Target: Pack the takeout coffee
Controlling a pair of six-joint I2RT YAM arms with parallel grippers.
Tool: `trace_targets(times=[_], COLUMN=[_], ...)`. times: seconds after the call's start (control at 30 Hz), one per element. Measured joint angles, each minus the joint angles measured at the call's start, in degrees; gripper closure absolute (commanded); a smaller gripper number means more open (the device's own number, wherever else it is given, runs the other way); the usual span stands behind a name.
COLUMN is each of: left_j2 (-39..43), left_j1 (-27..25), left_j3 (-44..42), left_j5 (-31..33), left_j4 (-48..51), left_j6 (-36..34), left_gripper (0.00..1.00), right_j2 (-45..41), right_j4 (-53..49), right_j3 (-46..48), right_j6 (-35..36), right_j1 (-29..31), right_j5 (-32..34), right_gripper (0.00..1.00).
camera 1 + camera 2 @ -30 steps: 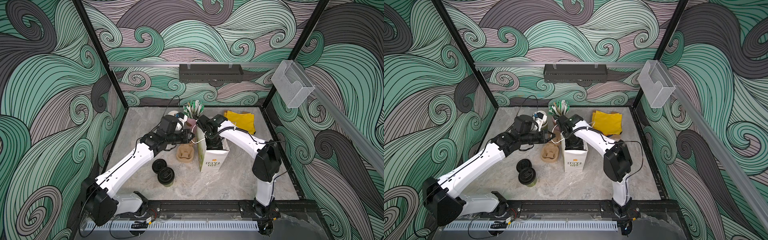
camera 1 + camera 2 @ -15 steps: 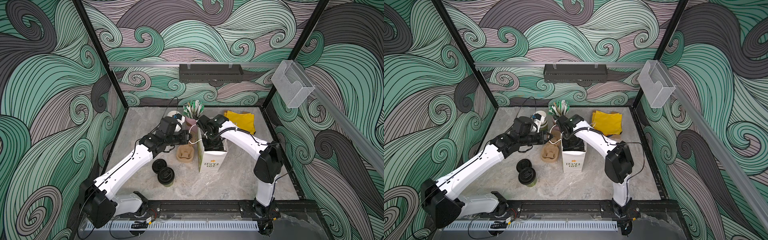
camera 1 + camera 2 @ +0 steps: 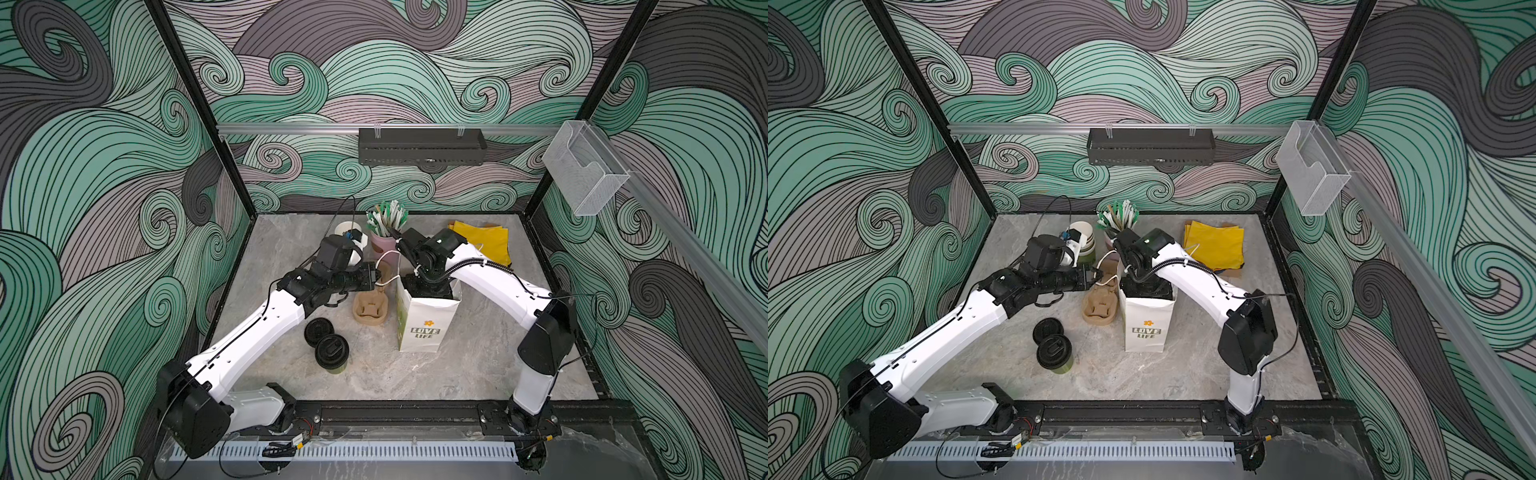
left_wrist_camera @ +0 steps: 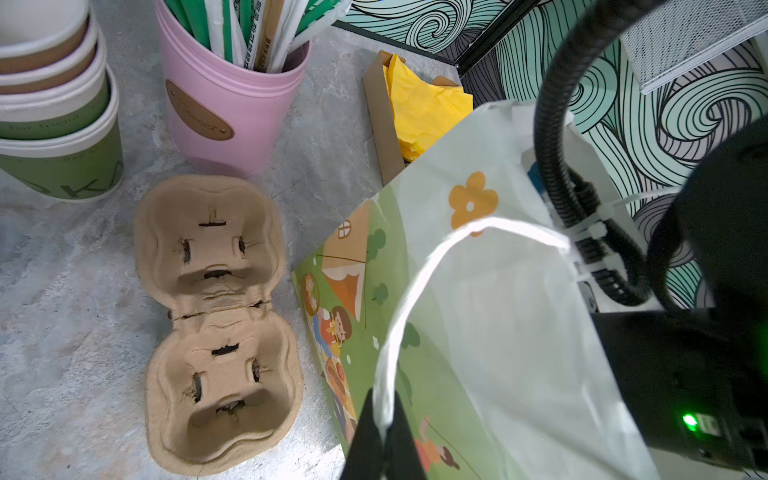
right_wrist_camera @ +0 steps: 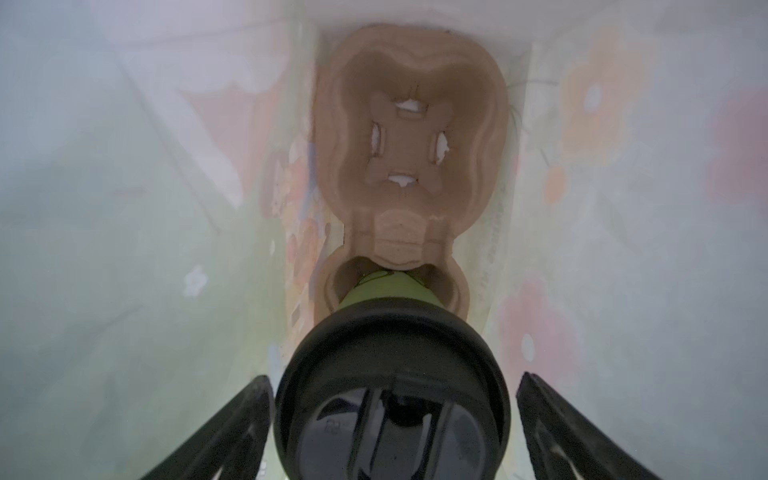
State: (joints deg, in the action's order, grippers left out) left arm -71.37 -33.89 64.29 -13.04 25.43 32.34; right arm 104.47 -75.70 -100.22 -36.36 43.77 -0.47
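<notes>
The right gripper (image 5: 395, 376) is apart around the lidded cup (image 5: 388, 291), left gripper (image 4: 382, 419) pinching the bag handle (image 4: 498, 226); seems light, crushable, so hold under the lid

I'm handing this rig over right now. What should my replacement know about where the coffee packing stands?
Left gripper: shut on the handle of the bag.
Right gripper: inside the bag, fingers open around the first cup.
Done: first cup, lidded, sits in the carrier inside the bag.
Left: second cup, lidded, stands on the table; it likely goes in the carrier's empty slot.
</notes>
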Motion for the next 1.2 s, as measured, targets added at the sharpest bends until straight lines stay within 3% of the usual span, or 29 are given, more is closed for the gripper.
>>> trace_targets(times=[0.23, 0.53, 0.7, 0.93, 1.2], left_j2=[-0.02, -0.04, -0.04, -0.31, -0.55], left_j1=[0.00, 0.00, 0.00, 0.00, 0.00], left_j3=[-0.74, -1.14, -1.20, -1.20, -1.31], left_j5=[-0.13, -1.29, -1.77, -3.30, -4.24], left_j4=[0.44, 0.83, 1.03, 1.51, 2.10], left_j6=[-0.17, -0.35, -0.61, -1.16, -1.70], left_gripper=[1.00, 1.00, 1.00, 1.00, 1.00], right_j2=[-0.26, -0.31, -1.05, -3.72, -3.54], right_j4=[0.35, 1.86, 2.73, 4.13, 4.81], right_j3=[4.00, 4.94, 5.33, 6.99, 8.46], right_j6=[-0.59, -3.13, -5.29, -8.59, -9.81], right_j1=[0.07, 0.72, 0.94, 1.42, 2.69], right_j5=[0.57, 0.83, 1.95, 4.31, 4.96], right_gripper=[0.11, 0.01, 0.01, 0.10, 0.07])
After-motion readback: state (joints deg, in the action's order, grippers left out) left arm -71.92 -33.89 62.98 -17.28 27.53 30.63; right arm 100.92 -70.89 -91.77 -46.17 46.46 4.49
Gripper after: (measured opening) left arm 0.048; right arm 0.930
